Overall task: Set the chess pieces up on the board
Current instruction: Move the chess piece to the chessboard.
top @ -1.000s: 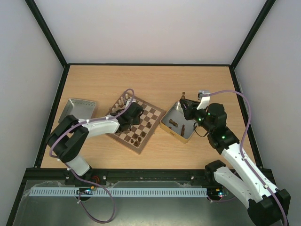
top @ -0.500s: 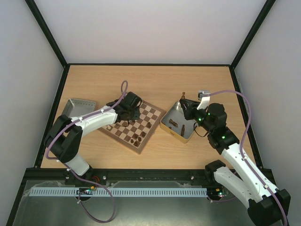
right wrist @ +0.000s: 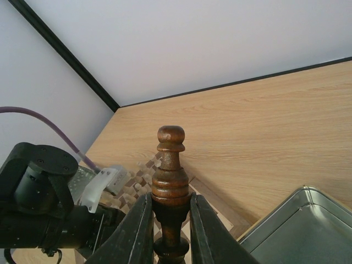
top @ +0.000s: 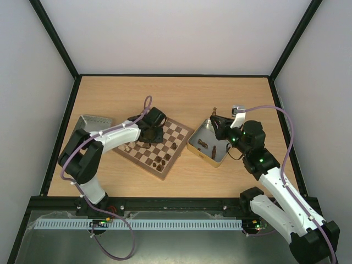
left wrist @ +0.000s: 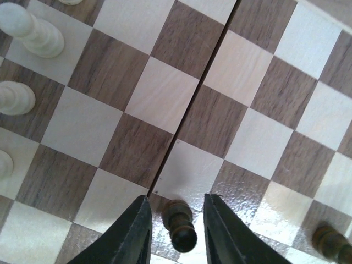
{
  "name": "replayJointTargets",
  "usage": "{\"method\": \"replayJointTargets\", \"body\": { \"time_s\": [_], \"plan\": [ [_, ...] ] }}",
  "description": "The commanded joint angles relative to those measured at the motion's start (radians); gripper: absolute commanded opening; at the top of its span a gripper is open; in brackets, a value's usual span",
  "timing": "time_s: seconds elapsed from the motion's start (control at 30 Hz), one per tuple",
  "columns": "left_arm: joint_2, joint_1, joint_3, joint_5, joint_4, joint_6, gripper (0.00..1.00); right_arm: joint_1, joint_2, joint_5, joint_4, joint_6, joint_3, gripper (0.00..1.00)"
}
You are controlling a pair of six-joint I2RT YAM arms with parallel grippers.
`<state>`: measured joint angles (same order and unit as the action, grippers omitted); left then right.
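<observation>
The chessboard point(top: 179, 132) lies mid-table with dark pieces point(top: 159, 162) along its near edge and a pale piece point(top: 127, 147) at its left. My left gripper point(top: 152, 131) hovers over the board's middle. In the left wrist view my left gripper point(left wrist: 177, 201) is open, its jaws either side of a dark pawn point(left wrist: 180, 225) standing on the board point(left wrist: 159, 99), with gaps on both sides. Pale pieces point(left wrist: 33, 33) stand at the upper left. My right gripper point(right wrist: 169, 201) is shut on a tall dark brown piece point(right wrist: 170, 165), held upright above the tin point(top: 193, 144).
The shiny tin holds a few loose dark pieces point(top: 202, 144) and sits right of the board; its rim shows in the right wrist view point(right wrist: 308, 220). A grey tray point(top: 91, 124) lies left of the board. Black frame posts edge the table.
My left gripper has moved only a little and is over the board's middle. My right arm and its piece have not moved.
</observation>
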<state>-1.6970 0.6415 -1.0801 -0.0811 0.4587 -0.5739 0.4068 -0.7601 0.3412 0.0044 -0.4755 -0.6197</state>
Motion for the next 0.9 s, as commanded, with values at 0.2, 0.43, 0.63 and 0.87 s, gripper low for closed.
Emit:
{"method": "replayJointTargets", "body": {
  "time_s": [0.2,0.43,0.63,0.87],
  "plan": [
    [-0.012,-0.018,-0.030,0.006,0.033,0.023,0.10,-0.002,0.006,0.008,0.006,-0.003,-0.003,0.15],
    [0.036,0.015,-0.025,0.053,0.083,0.054,0.08,-0.002,0.002,0.011,0.013,-0.006,-0.001,0.15],
    [0.063,0.083,-0.022,0.071,0.126,0.057,0.09,-0.002,-0.010,0.017,0.020,-0.008,-0.001,0.15],
    [0.040,0.129,-0.004,0.081,0.128,0.051,0.10,-0.002,-0.019,0.023,0.026,-0.010,0.001,0.15]
  ]
}}
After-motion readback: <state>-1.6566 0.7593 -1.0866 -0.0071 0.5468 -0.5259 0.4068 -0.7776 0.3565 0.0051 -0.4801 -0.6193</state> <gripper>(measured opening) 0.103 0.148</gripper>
